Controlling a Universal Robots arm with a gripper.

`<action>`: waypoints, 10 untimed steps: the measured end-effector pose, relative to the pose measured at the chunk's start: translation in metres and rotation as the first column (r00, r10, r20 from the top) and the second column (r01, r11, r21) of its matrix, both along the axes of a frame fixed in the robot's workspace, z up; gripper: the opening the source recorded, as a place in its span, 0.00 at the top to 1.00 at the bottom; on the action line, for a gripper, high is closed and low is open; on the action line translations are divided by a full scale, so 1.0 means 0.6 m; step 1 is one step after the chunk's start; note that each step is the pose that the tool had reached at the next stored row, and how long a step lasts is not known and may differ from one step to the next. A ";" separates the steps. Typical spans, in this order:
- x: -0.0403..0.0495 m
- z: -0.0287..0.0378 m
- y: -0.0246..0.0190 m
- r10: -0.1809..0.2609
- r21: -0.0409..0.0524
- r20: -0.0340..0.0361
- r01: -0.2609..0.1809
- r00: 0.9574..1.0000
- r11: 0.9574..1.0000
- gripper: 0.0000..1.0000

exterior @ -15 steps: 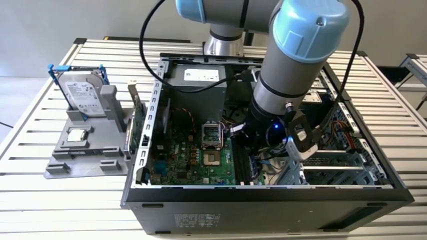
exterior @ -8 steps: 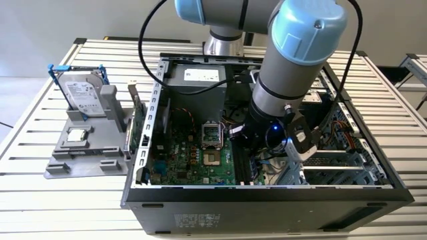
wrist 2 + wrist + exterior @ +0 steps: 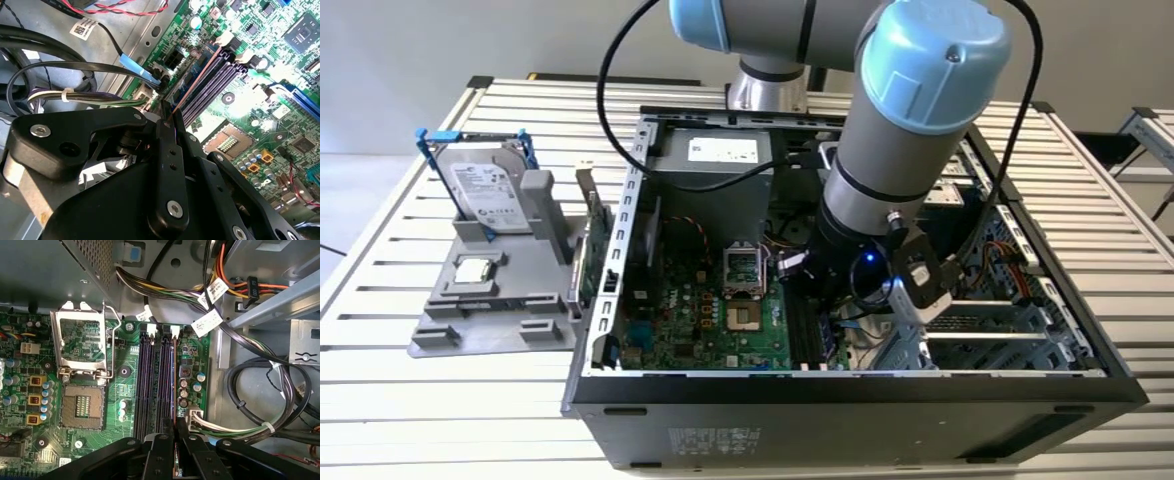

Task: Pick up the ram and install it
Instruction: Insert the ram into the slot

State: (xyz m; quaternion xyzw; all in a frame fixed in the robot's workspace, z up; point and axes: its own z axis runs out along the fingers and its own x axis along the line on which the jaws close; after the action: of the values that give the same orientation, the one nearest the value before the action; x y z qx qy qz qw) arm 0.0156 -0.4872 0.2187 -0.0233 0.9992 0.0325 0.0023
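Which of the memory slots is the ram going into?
The outermost slot, the one beside the capacitors and farthest from the CPU socket. The ram, edge-on, lies along it, held in the gripper; the other slots stand empty.

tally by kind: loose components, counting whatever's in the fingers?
ram, held in the fingers: 1
hard drive: 1
processor chip: 1
expansion card: 1
total: 4
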 end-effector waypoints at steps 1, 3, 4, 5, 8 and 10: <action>0.000 0.000 0.0004 -0.001 0.000 0.000 0.001 1.000 1.000 1.00; 0.000 -0.001 0.0015 -0.005 0.000 0.000 0.005 1.000 1.000 1.00; 0.000 -0.001 0.0021 -0.008 0.000 0.000 0.008 1.000 1.000 1.00; 0.000 -0.001 0.0026 -0.011 0.000 0.000 0.011 1.000 1.000 1.00; 0.000 -0.001 0.0033 -0.022 0.000 0.000 0.022 1.000 1.000 1.00; 0.001 -0.001 0.0034 -0.029 0.000 0.000 0.029 1.000 1.000 1.00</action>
State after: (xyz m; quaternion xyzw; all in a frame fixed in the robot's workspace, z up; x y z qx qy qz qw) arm 0.0160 -0.4851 0.2178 -0.0090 0.9994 0.0325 0.0027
